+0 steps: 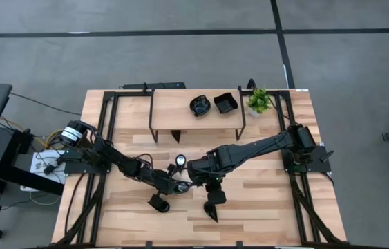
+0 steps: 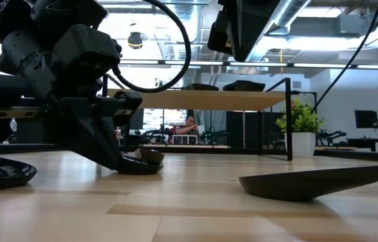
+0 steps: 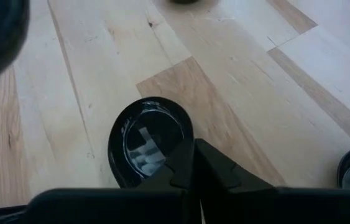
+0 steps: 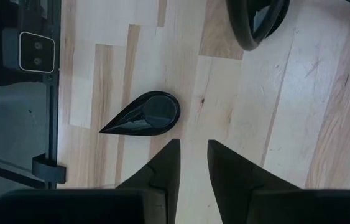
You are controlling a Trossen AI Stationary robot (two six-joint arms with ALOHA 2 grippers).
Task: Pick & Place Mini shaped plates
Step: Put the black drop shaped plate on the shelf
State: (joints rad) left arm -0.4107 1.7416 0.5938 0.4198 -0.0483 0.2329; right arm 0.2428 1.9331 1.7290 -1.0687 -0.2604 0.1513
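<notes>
Two plates lie ahead: the right gripper (image 4: 192,163), jaws parted and empty, faces a teardrop plate (image 4: 145,115) lying crosswise, while the left gripper (image 3: 193,163), jaws closed, touches a rounder plate (image 3: 150,140).

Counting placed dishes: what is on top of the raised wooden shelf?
On the shelf sit two black plates, one scalloped round and one square. The potted plant stands beside it. The table under the shelf is hidden from above.

glossy black plates (image 4: 145,116), pale striped wood table (image 4: 286,124)
</notes>
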